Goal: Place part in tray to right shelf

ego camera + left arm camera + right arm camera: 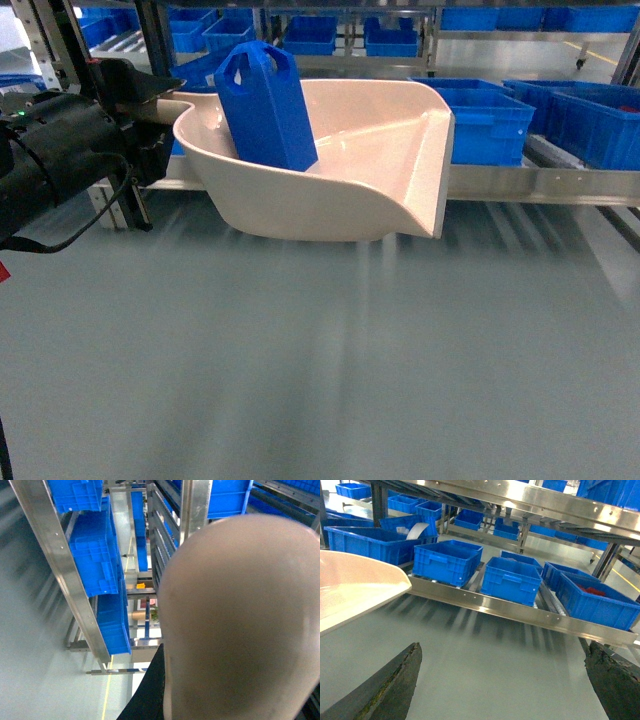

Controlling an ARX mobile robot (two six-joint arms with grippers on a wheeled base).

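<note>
Your left pincer (150, 105) grips the cream scoop tray (400, 215) by its handle; the blue part (262, 105) leans inside. The steel shelf rail (540, 183) lies rightward behind the tray's lip; your right pincer (502, 680) gapes empty.

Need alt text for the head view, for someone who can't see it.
A blue part stands tilted inside a cream tray, held by its handle at the left gripper. Behind it runs a steel shelf carrying blue crates.
</note>
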